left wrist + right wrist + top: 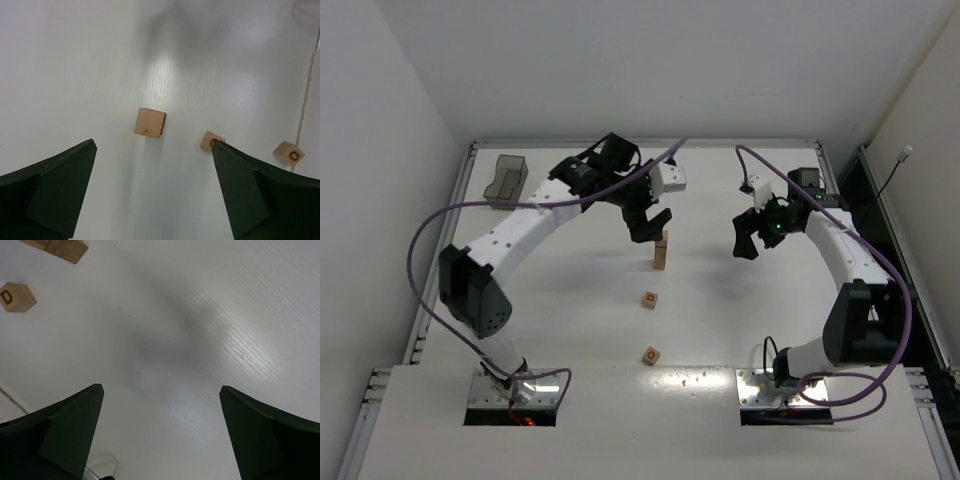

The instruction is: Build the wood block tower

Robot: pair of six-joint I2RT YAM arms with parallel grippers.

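**While the tower [662,252] stands, the left tool [648,222] must leave cleanly**

Overhead, that tool hangs spread and empty above the tower; one loose wood block [649,299] lies near its foot, a second wood block [651,355] nearer the bases. The right tool [748,240], spread, holds nothing. Left wrist: the tower's top sits between the fingers [50,190], untouched. Right wrist: bare tabletop [175,315] between the fingers. Best lift straight up before swinging, lest a finger clip the tower

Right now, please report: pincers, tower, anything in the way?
Left pincer open above tower; right pincer open, empty. Tower upright. Middle block and near block lie loose, nothing in the way.
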